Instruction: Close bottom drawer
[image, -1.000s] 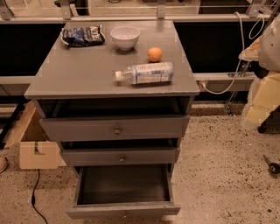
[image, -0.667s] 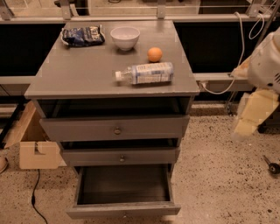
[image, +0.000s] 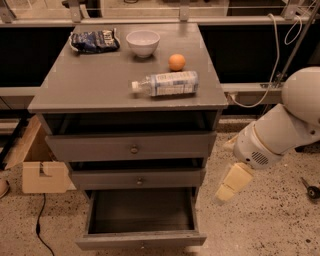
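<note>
The bottom drawer (image: 141, 215) of the grey cabinet (image: 100, 80) stands pulled well out at the cabinet's foot, its dark grey floor in full view. The middle drawer (image: 137, 179) and top drawer (image: 132, 147) above it sit slightly ajar. On the cabinet top lie a white bowl (image: 143, 42), an orange (image: 176, 62), a plastic bottle (image: 167, 83) on its side and a snack bag (image: 94, 41). The robot's gripper (image: 231, 184) hangs off the cabinet's right side, level with the middle drawer, touching nothing, above open speckled floor. It is fully open. A cardboard box (image: 40, 170) sits by the cabinet's left side.
</note>
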